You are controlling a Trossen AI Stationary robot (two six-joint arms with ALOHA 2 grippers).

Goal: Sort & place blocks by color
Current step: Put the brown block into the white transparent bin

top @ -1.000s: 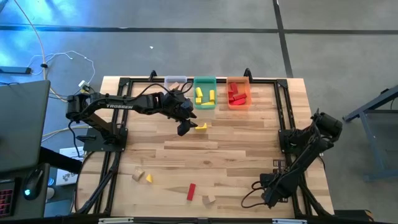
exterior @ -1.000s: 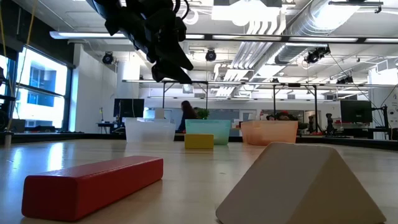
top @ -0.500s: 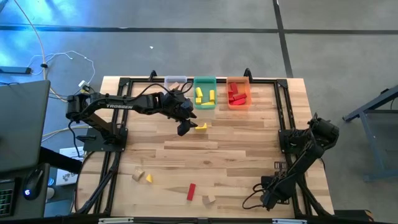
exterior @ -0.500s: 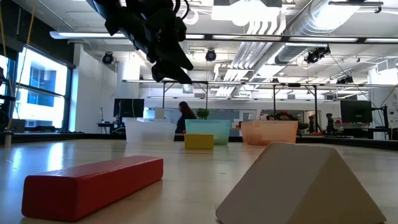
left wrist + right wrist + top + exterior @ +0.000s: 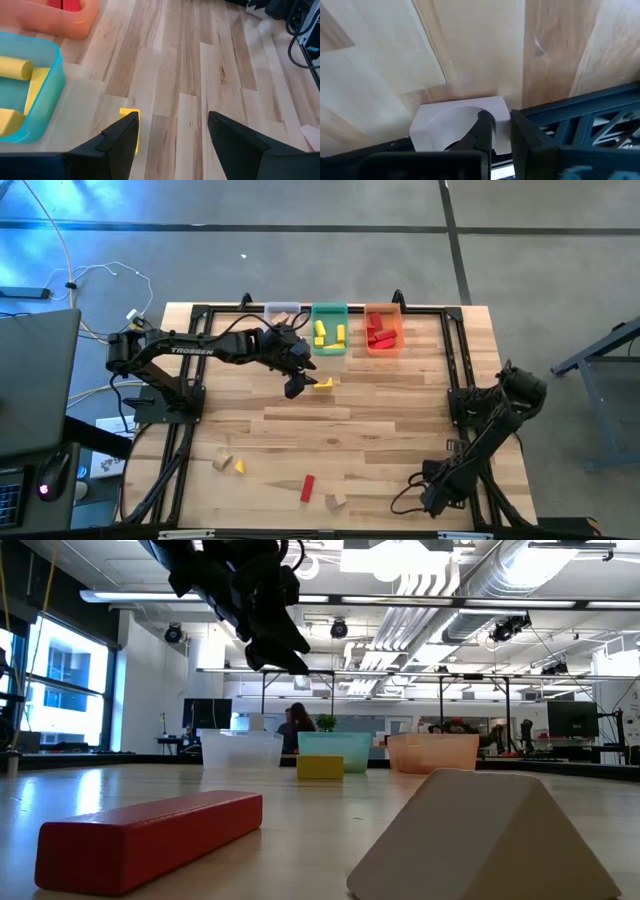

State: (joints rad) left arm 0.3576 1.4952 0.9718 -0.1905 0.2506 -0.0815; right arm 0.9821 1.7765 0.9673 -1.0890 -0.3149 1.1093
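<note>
Hovering with its fingers spread apart and nothing between them, the left claw (image 5: pixel 293 388) has a yellow block (image 5: pixel 323 382) on the table (image 5: pixel 400 430) just beside it, toward the bins; in the wrist view that block (image 5: pixel 130 131) peeks out by one fingertip, so I'd guess a small sideways shift lines it up. Long axis is hard to call. Green bin (image 5: pixel 329 330) beyond the claw already holds yellow pieces, orange bin (image 5: pixel 383 329) holds red ones. Right claw (image 5: pixel 501 131) is at work far off with its fingers nearly together.
</note>
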